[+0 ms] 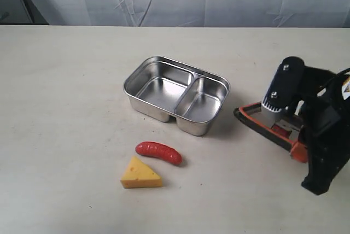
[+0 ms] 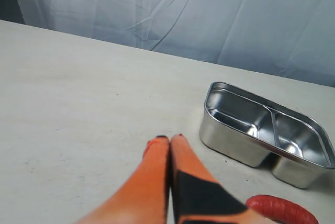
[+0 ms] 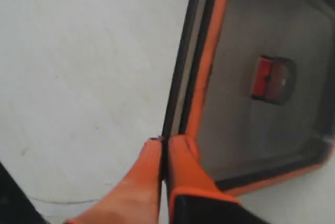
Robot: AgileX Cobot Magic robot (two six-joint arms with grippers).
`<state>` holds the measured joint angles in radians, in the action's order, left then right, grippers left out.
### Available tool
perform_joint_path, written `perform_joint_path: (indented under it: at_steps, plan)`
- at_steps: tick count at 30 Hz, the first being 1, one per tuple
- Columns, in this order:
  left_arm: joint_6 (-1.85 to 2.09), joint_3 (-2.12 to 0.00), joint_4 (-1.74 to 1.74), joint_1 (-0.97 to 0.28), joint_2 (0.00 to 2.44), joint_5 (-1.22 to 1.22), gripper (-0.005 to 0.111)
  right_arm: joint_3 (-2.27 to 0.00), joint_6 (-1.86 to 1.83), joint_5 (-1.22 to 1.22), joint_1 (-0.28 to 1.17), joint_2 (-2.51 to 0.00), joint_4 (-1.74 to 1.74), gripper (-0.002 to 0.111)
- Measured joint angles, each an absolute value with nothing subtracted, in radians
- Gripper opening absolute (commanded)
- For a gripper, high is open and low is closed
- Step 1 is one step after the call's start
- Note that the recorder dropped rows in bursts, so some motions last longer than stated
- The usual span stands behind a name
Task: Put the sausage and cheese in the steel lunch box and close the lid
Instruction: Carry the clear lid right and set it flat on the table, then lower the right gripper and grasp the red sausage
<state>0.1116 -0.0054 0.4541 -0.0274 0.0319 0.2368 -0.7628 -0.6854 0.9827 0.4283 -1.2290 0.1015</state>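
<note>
Evidently packing hasn't begun: left claw (image 2: 170,139) and right claw (image 3: 163,141) are pressed together, the lid (image 3: 235,103) rim touching the right claw's tips; the sausage (image 2: 282,209) beside the left claw needs grasping.

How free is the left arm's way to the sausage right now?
Probably yes: the sausage lies uncovered on the table near the left end effector, with nothing between them. The end effector is shut, though, and the cheese sits close beside the sausage.

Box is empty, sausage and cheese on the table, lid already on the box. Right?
Not quite. The lid is off the lunch box, held above the table by the right gripper to its right, as the exterior view shows. The box is empty, sausage and cheese on the table.
</note>
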Motion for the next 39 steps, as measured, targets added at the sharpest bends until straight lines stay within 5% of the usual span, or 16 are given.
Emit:
perform_joint_path:
  at_steps: [4,6,9,10,13,15,28,39]
  plan:
    - [0.112,-0.005,0.454,-0.027,0.032,0.237,0.000,-0.693,-0.680,0.873,0.428,-1.307,0.253,0.002]
    - [0.112,-0.005,0.454,-0.027,0.032,0.237,0.000,-0.686,-0.664,0.847,0.428,-1.334,0.306,0.022]
    - [0.112,-0.005,0.454,-0.027,0.032,0.237,0.000,-0.686,-0.660,0.827,0.428,-1.341,0.352,0.069]
    - [0.112,-0.005,0.454,-0.027,0.032,0.237,0.000,-0.686,-0.659,0.811,0.428,-1.341,0.362,0.071]
    - [0.112,-0.005,0.454,-0.027,0.032,0.237,0.000,-0.690,-0.652,0.812,0.428,-1.343,0.440,0.050]
    - [0.112,-0.005,0.452,-0.027,0.032,0.237,0.000,-0.711,-0.695,0.816,0.448,-1.343,0.589,0.047]
    - [0.112,-0.005,0.450,-0.027,0.032,0.237,0.000,-0.800,-0.840,0.503,0.730,-1.541,0.639,0.046]
    - [0.112,-0.005,0.450,-0.027,0.032,0.237,0.000,-0.989,-0.655,0.470,0.757,-1.805,0.456,0.046]
